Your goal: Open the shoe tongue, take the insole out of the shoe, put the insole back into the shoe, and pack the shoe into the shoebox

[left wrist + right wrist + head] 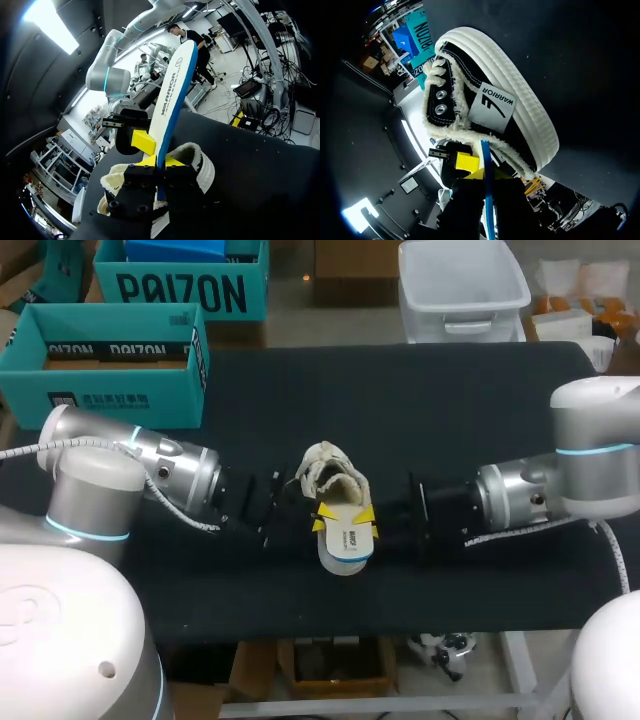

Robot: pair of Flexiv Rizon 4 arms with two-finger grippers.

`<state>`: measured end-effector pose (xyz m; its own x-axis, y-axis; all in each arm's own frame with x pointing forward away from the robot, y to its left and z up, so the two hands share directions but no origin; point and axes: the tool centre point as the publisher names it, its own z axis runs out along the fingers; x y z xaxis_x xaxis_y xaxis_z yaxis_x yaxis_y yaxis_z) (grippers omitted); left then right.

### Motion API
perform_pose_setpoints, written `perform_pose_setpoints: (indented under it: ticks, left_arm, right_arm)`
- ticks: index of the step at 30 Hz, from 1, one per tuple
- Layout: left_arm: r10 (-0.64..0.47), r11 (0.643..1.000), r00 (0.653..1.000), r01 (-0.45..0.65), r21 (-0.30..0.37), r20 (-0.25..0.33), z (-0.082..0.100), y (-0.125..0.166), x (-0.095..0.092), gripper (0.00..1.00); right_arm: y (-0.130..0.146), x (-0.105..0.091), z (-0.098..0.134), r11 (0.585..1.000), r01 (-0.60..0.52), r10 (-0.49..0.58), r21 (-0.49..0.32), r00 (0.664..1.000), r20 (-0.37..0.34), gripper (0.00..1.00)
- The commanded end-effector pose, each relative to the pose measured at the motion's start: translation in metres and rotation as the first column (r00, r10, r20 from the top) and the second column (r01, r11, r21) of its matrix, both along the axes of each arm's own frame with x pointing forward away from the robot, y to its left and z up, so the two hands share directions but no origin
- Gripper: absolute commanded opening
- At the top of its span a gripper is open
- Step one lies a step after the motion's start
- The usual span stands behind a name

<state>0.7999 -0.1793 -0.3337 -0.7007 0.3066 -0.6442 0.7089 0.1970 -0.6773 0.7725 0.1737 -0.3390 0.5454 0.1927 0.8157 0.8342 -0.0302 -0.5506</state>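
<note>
A cream, fleece-lined shoe (335, 475) lies mid-table, and its white-and-blue insole (347, 545) sticks out of the opening toward the front edge. My left gripper (322, 515) pinches the insole's left edge and my right gripper (365, 515) pinches its right edge. In the left wrist view the insole (172, 85) rises from between the left gripper (157, 162), over the shoe's fleece collar (200, 165), with the right gripper (142, 142) on its far side. In the right wrist view the insole's blue edge (487, 165) runs between the right gripper (482, 174), beside the shoe's white sole (520, 90).
An open teal shoebox (120, 395) stands at the table's back left, behind my left arm. Black tabletop (480, 400) stretches behind the shoe and to its right.
</note>
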Motion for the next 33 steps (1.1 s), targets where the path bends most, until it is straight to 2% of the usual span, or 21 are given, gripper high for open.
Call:
perform_pose_setpoints:
  ticks: [1, 8, 10, 13, 17, 22, 23, 24, 25, 29, 30, 31, 32, 33]
  left_arm:
    - [0.003, 1.0, 1.0, -0.003, -0.002, -0.018, -0.007, -0.002, 0.011, 0.0]
    - [0.012, 1.0, 0.999, -0.012, 0.006, -0.049, -0.014, -0.002, 0.02, 0.0]
    - [0.01, 1.0, 0.999, -0.01, 0.006, -0.049, -0.014, -0.001, 0.019, 0.0]
    - [0.008, 1.0, 0.999, -0.007, 0.005, -0.047, -0.014, -0.002, 0.017, 0.0]
    - [0.006, 1.0, 0.999, -0.006, 0.0, -0.046, -0.013, -0.003, 0.014, 0.0]
    - [0.008, 1.0, 0.999, -0.008, -0.004, -0.047, -0.013, -0.004, 0.012, 0.0]
    - [0.009, 1.0, 0.999, -0.009, -0.003, -0.047, -0.013, -0.004, 0.012, 0.0]
    - [0.01, 1.0, 0.999, -0.01, -0.002, -0.048, -0.013, -0.004, 0.012, 0.0]
    - [0.01, 1.0, 0.999, -0.01, -0.002, -0.049, -0.013, -0.004, 0.012, 0.0]
    - [0.008, 1.0, 0.999, -0.008, -0.007, -0.048, -0.008, -0.002, 0.008, 0.0]
    - [-0.002, 1.0, 0.999, 0.001, -0.017, -0.042, -0.005, -0.002, 0.004, 0.35]
    - [-0.006, 1.0, 0.999, 0.005, -0.021, -0.04, -0.004, -0.001, 0.003, 0.44]
    - [-0.016, 0.999, 0.999, 0.015, -0.032, -0.031, -0.001, -0.001, -0.001, 0.7]
    - [-0.025, 0.999, 0.999, 0.024, -0.041, -0.022, 0.002, -0.001, -0.005, 0.82]
  right_arm:
    - [0.002, 0.014, -0.009, 0.999, -0.031, 0.031, 0.013, 0.999, -0.013, 0.0]
    - [0.001, 0.018, -0.008, 1.0, -0.028, 0.028, 0.005, 1.0, -0.007, 0.0]
    - [-0.001, 0.014, -0.004, 1.0, -0.014, 0.014, -0.003, 1.0, 0.002, 0.32]
    - [-0.004, 0.003, 0.007, 1.0, 0.009, -0.009, -0.029, 1.0, 0.012, 0.45]
    - [-0.005, -0.008, 0.018, 0.998, 0.029, -0.028, -0.048, 0.999, 0.029, 0.44]
    - [-0.005, -0.015, 0.021, 0.998, 0.033, -0.031, -0.054, 0.999, 0.035, 0.28]
    - [-0.004, -0.014, 0.021, 0.998, 0.029, -0.027, -0.052, 0.999, 0.037, 0.19]
    - [-0.003, -0.014, 0.019, 0.998, 0.025, -0.023, -0.05, 0.999, 0.038, 0.04]
    - [-0.003, -0.014, 0.018, 0.999, 0.022, -0.02, -0.048, 0.999, 0.036, 0.0]
    - [-0.003, -0.014, 0.015, 0.999, 0.013, -0.012, -0.043, 0.999, 0.03, 0.0]
    - [-0.003, -0.014, 0.015, 0.999, 0.012, -0.01, -0.041, 0.999, 0.031, 0.0]
    - [-0.003, -0.014, 0.015, 0.999, 0.011, -0.009, -0.041, 0.999, 0.031, 0.0]
    - [-0.002, -0.014, 0.014, 0.999, 0.009, -0.008, -0.039, 0.999, 0.031, 0.0]
    - [-0.002, -0.014, 0.013, 0.999, 0.008, -0.006, -0.038, 0.999, 0.031, 0.0]
